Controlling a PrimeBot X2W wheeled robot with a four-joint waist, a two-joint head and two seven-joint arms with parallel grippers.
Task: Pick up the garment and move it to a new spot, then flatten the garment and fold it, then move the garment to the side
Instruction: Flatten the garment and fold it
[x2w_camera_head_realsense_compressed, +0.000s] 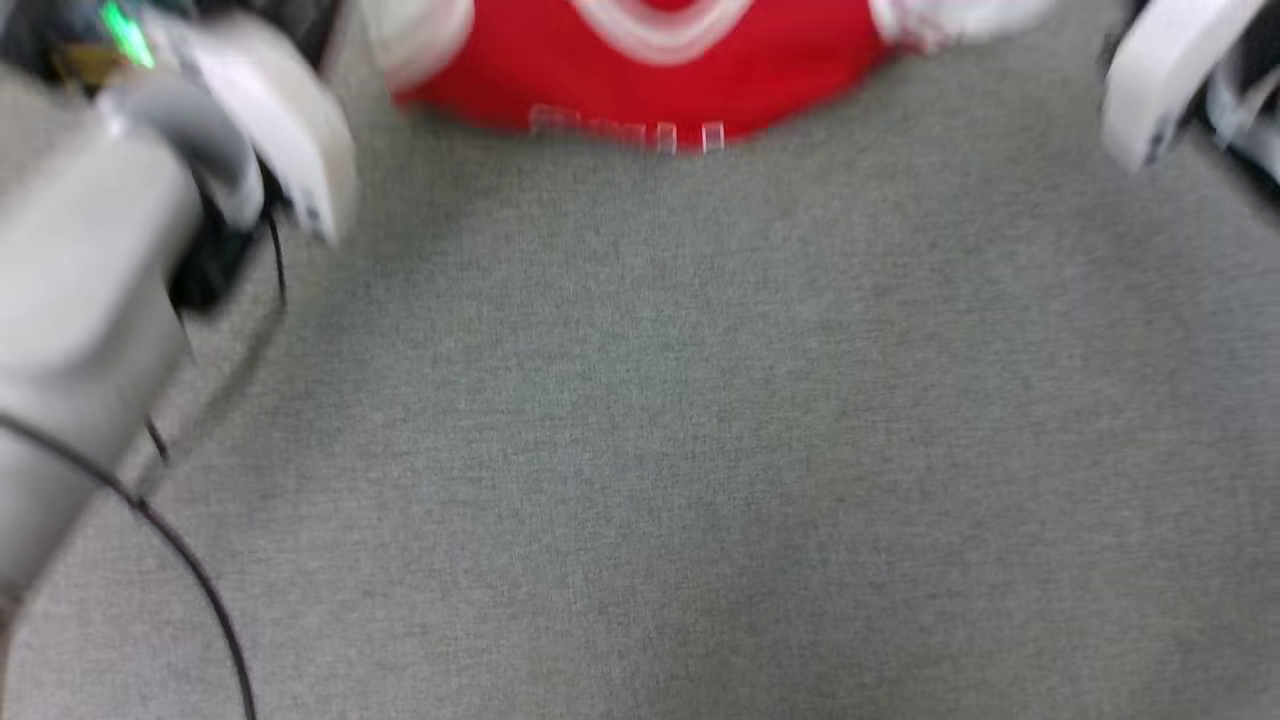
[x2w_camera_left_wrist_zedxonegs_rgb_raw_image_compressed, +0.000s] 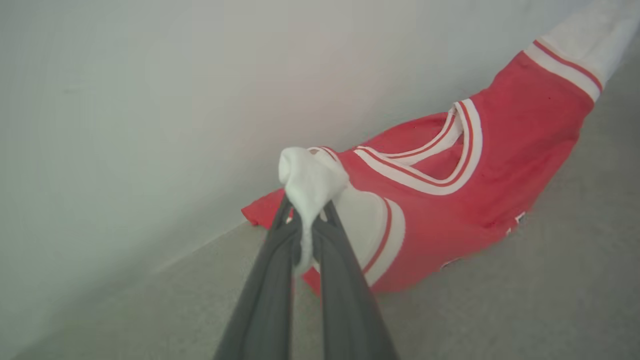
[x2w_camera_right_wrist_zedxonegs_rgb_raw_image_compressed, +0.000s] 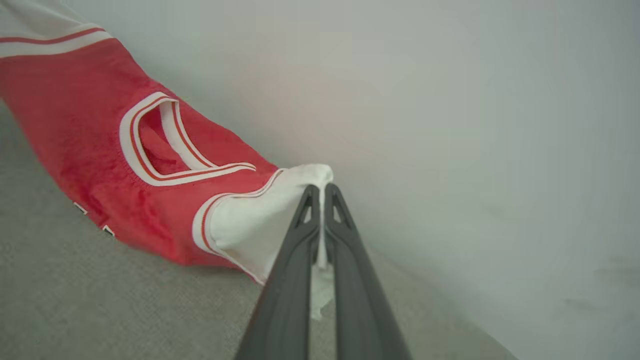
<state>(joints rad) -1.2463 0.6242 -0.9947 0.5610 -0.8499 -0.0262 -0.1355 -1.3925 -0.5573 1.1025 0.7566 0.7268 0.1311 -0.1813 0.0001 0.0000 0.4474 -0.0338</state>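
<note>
By the wall (x2w_camera_left_wrist_zedxonegs_rgb_raw_image_compressed: 125, 100), left hand (x2w_camera_left_wrist_zedxonegs_rgb_raw_image_compressed: 306, 222) and right hand (x2w_camera_right_wrist_zedxonegs_rgb_raw_image_compressed: 321, 194) grip garment (x2w_camera_left_wrist_zedxonegs_rgb_raw_image_compressed: 505, 165) (sleeves).

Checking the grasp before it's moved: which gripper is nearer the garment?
Neither; both hold it. The left gripper has jaws shut on one white sleeve of the garment; the right gripper has jaws shut on the other sleeve.

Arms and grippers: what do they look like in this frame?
Left arm: pale grey rounded shells, thin black cable, green light. Right arm: white, rounded. Left gripper and right gripper: two long dark grey tapering fingers, triangular cut-outs near the right's tips.
</note>
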